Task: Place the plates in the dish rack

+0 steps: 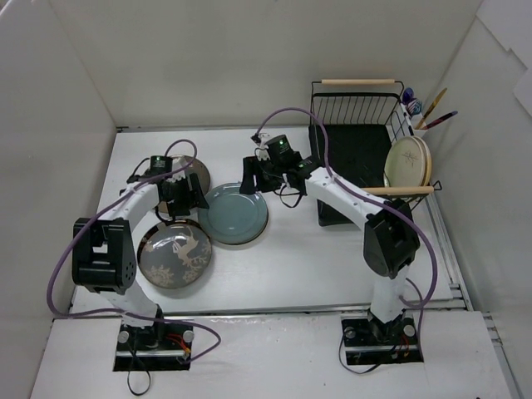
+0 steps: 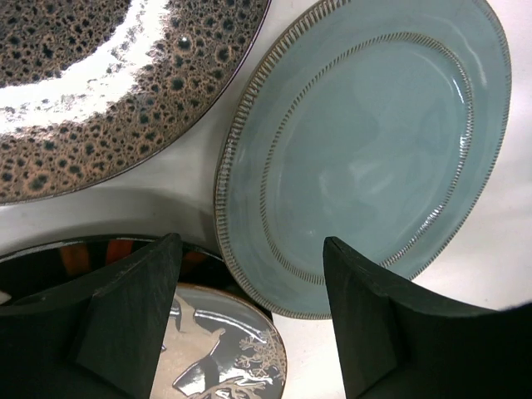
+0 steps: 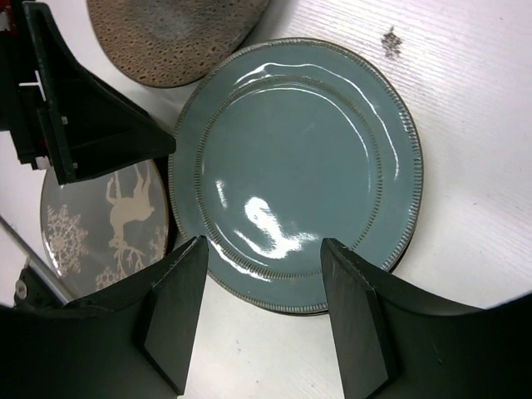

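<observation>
From above, the left gripper [image 1: 184, 195] hangs low between three plates lying flat on the white table [image 1: 316, 258]: a brown speckled plate [image 1: 198, 170] behind it, a teal plate [image 1: 237, 216] to its right and a dark plate with a pale deer [image 1: 174, 256] in front. The right gripper [image 1: 252, 179] sits at the teal plate's far right rim. The dish rack [image 1: 357, 108] stands well apart at the back right, with pale plates [image 1: 407, 160] on edge at its right end beside the utensil cup [image 1: 413, 125]. Through the left wrist, the left gripper [image 2: 251, 249] has its jaws parted with nothing between them, above the teal plate's [image 2: 374, 141] rim, the speckled plate [image 2: 100, 100] and the deer plate [image 2: 224, 349]. Through the right wrist, the right gripper [image 3: 264, 249] is likewise spread and holding nothing, straddling the teal plate's [image 3: 299, 158] near rim
</observation>
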